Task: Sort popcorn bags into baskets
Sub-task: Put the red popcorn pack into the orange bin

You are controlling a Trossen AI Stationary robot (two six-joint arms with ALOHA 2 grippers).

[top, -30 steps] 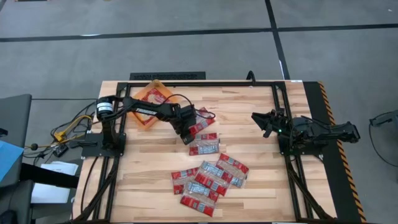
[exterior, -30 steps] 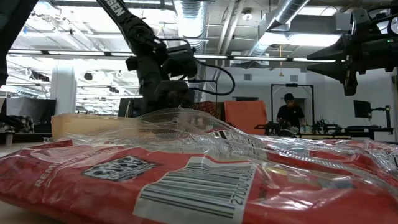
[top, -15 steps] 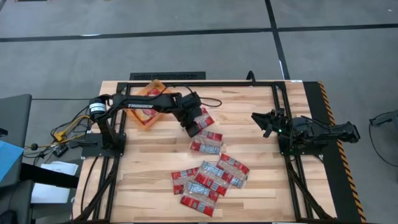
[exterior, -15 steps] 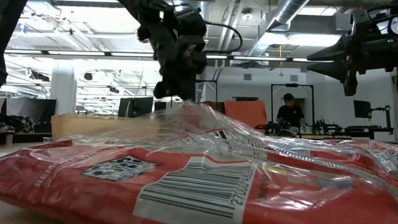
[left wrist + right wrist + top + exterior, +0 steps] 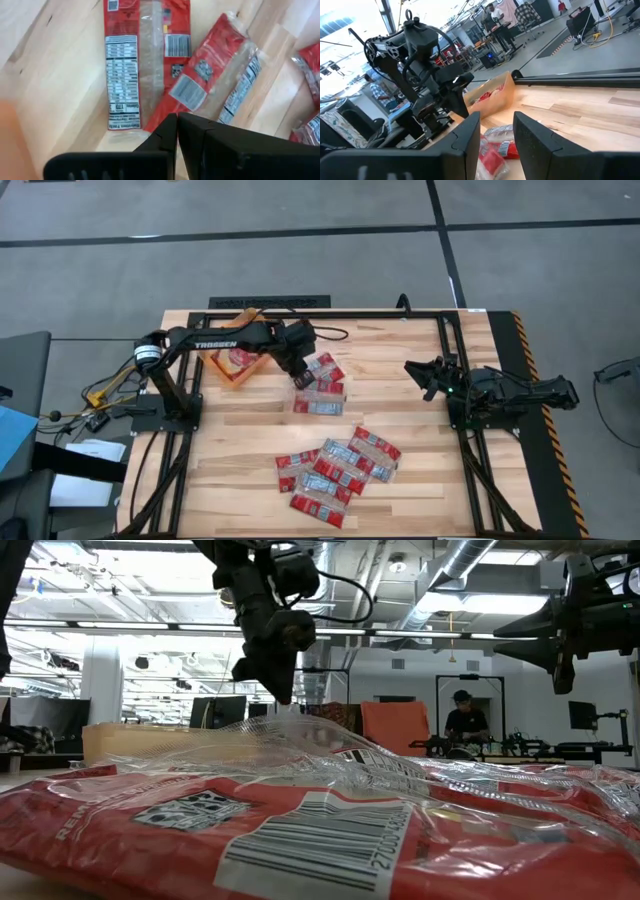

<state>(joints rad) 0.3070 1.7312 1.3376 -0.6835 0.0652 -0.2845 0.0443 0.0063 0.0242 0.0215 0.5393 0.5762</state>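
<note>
Red popcorn bags with grey label panels lie on the table. Two lie near my left gripper (image 5: 301,383), one (image 5: 323,368) beyond it and one (image 5: 322,403) below its tips. Several more form a pile (image 5: 340,465) toward the near edge. The orange basket (image 5: 212,362) stands at the far left, with at least one bag in it. In the left wrist view my left gripper (image 5: 177,117) is shut over an end of the nearer bag (image 5: 215,75). My right gripper (image 5: 425,375) hangs open in the air at the table's right side. My left gripper holds nothing, coming from above and slanting toward the table's right. The whole of the nearer bag (image 5: 330,404) lies on the table.
The basket wall (image 5: 150,740) shows behind a bag (image 5: 300,830) lying close to the low camera. A black frame (image 5: 440,330) runs around the table. The left arm's link (image 5: 235,340) reaches over the basket. A person (image 5: 465,720) stands far off in the room.
My left gripper has risen from the two bags and moved toward the table's far-left, toward the basket. The nearer bag has slid with it, left and slightly farther. The other bag has shifted toward the far edge. My right arm has kept still.
</note>
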